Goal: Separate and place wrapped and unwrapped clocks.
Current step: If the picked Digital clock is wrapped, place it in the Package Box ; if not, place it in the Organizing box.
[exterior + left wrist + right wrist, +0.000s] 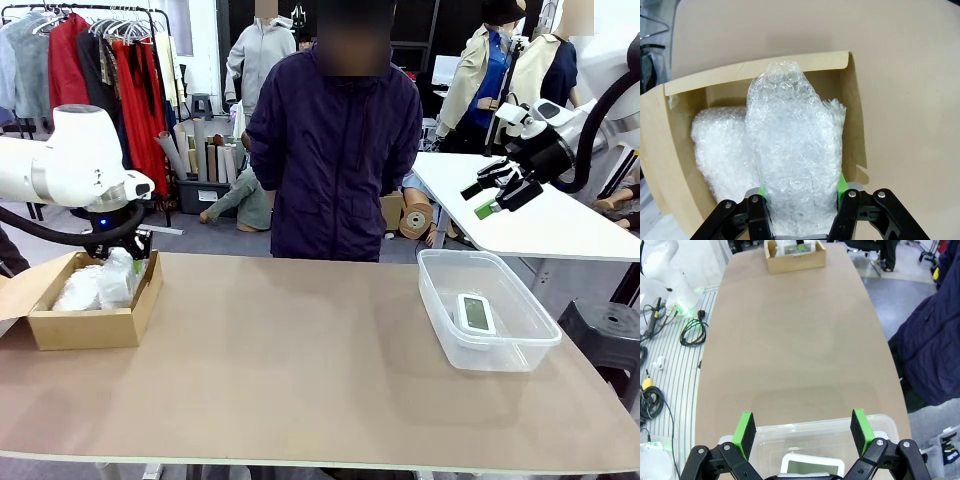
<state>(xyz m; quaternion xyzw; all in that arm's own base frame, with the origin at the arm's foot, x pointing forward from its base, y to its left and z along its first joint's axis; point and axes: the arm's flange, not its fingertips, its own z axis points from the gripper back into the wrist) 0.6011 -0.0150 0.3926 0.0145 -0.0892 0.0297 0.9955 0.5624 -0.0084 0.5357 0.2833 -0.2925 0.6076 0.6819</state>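
A: Where does it stand?

B: The left gripper is clamped on a lumpy clock bundle in whitish bubble wrap, holding it inside the open brown cardboard box at the table's left end. A second wrapped bundle lies in the box, touching the held one

A: And the bare one?

B: The small white rectangular digital clock with a grey-green screen lies in the clear plastic tub on the right. The right gripper hangs above that tub, jaws wide apart and empty

A: What might spoil it?

B: I'd judge the wrap: it is soft and slick, so the clock could slide inside it. On release the bundle could also tip against its neighbour or catch the box wall
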